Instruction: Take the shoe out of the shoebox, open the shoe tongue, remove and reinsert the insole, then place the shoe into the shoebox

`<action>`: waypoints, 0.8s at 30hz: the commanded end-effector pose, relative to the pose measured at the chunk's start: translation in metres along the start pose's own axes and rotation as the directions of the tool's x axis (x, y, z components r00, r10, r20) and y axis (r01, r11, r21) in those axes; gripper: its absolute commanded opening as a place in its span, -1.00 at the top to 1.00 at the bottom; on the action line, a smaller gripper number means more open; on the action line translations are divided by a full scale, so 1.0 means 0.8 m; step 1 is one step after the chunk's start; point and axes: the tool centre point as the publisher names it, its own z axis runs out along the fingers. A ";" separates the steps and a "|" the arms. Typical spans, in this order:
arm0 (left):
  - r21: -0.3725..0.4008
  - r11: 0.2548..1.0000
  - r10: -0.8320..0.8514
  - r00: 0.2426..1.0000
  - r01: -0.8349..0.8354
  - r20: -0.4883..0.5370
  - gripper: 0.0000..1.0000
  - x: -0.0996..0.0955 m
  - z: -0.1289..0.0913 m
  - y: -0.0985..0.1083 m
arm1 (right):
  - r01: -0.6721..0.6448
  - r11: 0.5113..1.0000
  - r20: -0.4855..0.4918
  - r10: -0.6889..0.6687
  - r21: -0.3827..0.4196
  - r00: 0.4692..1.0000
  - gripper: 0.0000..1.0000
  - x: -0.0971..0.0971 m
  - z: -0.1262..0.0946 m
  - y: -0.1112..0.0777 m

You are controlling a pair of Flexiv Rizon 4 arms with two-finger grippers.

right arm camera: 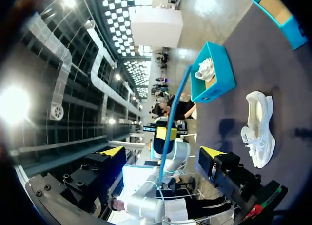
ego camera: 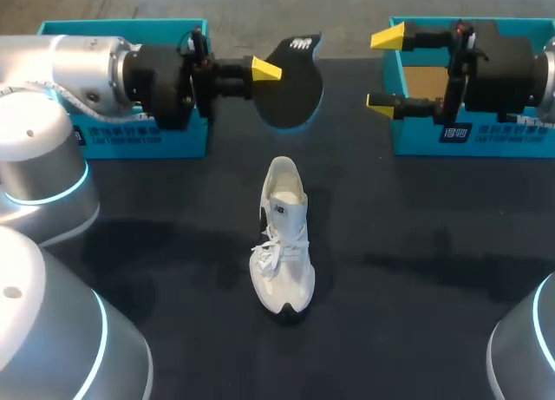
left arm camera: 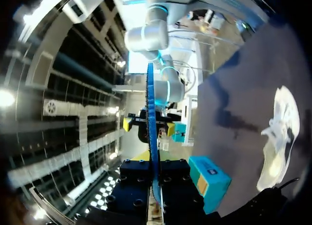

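Observation:
A white shoe (ego camera: 282, 235) lies on the dark table's middle, laces up, toe toward the front edge. My left gripper (ego camera: 264, 68) holds a black insole (ego camera: 295, 88) in the air behind the shoe, its fingers shut on the insole's edge. In the left wrist view the insole (left arm camera: 150, 112) shows edge-on as a thin blue line rising from between the fingers of that gripper (left arm camera: 152, 166), with the shoe (left arm camera: 278, 132) off to the side. My right gripper (ego camera: 381, 70) stands wide open and empty, facing the insole from the right. Ahead of this gripper (right arm camera: 162, 152) are the insole (right arm camera: 178, 103) and the shoe (right arm camera: 258, 127).
Two teal shoeboxes stand at the back: one at the left (ego camera: 147, 135), partly behind my left arm, and one at the right (ego camera: 434, 135) under my right gripper. In the right wrist view the left box (right arm camera: 214, 83) holds another white shoe (right arm camera: 204, 69).

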 end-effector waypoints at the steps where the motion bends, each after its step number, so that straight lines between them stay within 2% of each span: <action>1: -0.035 0.928 -0.372 0.928 0.372 -0.005 1.00 -0.005 -0.008 -0.008 | -0.001 1.000 0.002 0.001 -0.002 1.000 -1.00 0.000 0.003 0.000; 2: -0.025 0.926 -0.378 0.926 0.377 -0.006 1.00 -0.005 -0.009 -0.008 | -0.001 1.000 0.002 0.001 -0.002 1.000 -1.00 0.000 0.003 0.000; 3: -0.038 0.870 -0.492 0.870 0.492 -0.007 1.00 -0.006 -0.012 -0.009 | -0.001 1.000 0.002 0.001 -0.002 1.000 -1.00 0.000 0.003 0.000; 5: -0.057 0.826 -0.563 0.826 0.561 -0.021 1.00 -0.006 -0.016 -0.007 | -0.001 1.000 0.002 0.001 -0.002 1.000 -1.00 0.000 0.003 0.000; 6: -0.078 0.711 -0.702 0.712 0.699 -0.024 1.00 -0.006 -0.018 -0.008 | -0.001 1.000 0.002 0.001 -0.002 1.000 -1.00 0.000 0.003 0.000; 7: -0.057 0.713 -0.701 0.713 0.699 -0.027 1.00 -0.007 -0.020 -0.008 | -0.001 1.000 0.002 0.001 -0.002 1.000 -1.00 0.000 0.003 0.000; 8: -0.060 0.657 -0.753 0.659 0.751 0.004 1.00 -0.008 -0.022 -0.007 | -0.001 1.000 0.002 0.001 -0.002 1.000 -1.00 0.000 0.003 0.000; 9: -0.049 0.546 -0.838 0.546 0.837 -0.004 1.00 -0.010 -0.023 -0.006 | -0.001 1.000 0.002 0.001 -0.002 1.000 -1.00 0.000 0.003 0.000; 10: -0.043 0.520 -0.854 0.521 0.853 0.003 1.00 -0.010 -0.025 -0.006 | -0.001 1.000 0.002 0.001 -0.002 1.000 -1.00 0.000 0.003 0.000; 12: -0.002 0.341 -0.940 0.341 0.940 -0.002 1.00 -0.013 -0.026 -0.005 | -0.001 1.000 0.002 0.001 -0.002 1.000 -1.00 0.000 0.003 0.000; 14: 0.019 0.201 -0.979 0.200 0.979 0.034 1.00 -0.015 -0.025 -0.003 | -0.001 1.000 0.002 0.001 -0.002 1.000 -1.00 0.000 0.003 0.000; 15: 0.049 0.132 -0.991 0.132 0.990 0.013 1.00 -0.016 -0.025 -0.003 | -0.001 1.000 0.002 0.001 -0.002 1.000 -1.00 0.000 0.003 0.000; 18: 0.111 -0.023 -1.000 -0.025 0.994 0.017 1.00 -0.019 -0.021 0.001 | -0.001 1.000 0.002 0.001 -0.002 1.000 -1.00 0.000 0.003 0.000; 21: 0.145 -0.158 -0.985 -0.165 0.977 0.041 1.00 -0.016 -0.016 0.007 | -0.001 1.000 0.002 0.001 -0.002 1.000 -1.00 0.000 0.003 0.000; 24: 0.111 -0.211 -0.975 -0.217 0.971 0.049 1.00 -0.010 -0.011 0.008 | -0.001 1.000 0.002 0.001 -0.002 1.000 -1.00 0.000 0.003 0.000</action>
